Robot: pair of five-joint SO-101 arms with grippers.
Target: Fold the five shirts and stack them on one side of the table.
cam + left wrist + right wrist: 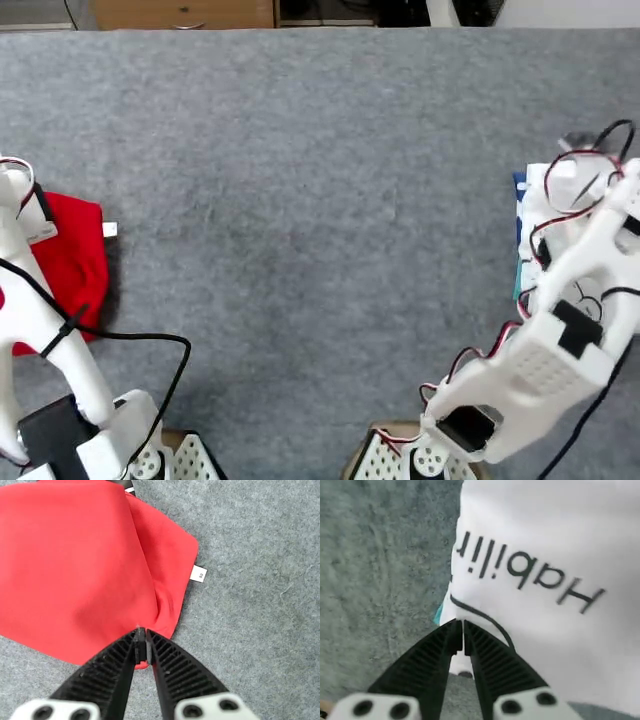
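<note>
Starting at the left edge of the surface (320,200), a red shirt (75,265) lies folded into a compact shape with a small white tag (199,573) sticking out from one side. The left tool (141,637) is closed, its tips meeting over the shirt's hem. Whether any cloth is caught between them, I cannot tell. The broad middle of the surface carries no garment.

At the right edge sits the stack. A folded white shirt (545,555) with dark lettering is on top, and a blue layer (519,200) and a teal layer (439,614) peek out beneath it. The right tool (460,627) is also closed, with its tips at the white shirt's edge.

By my reading, the task is near its end: the folding looks done, and the red shirt remains to be carried across and laid on the pile. The arm hides much of the stack, so a count of four cannot be confirmed.
</note>
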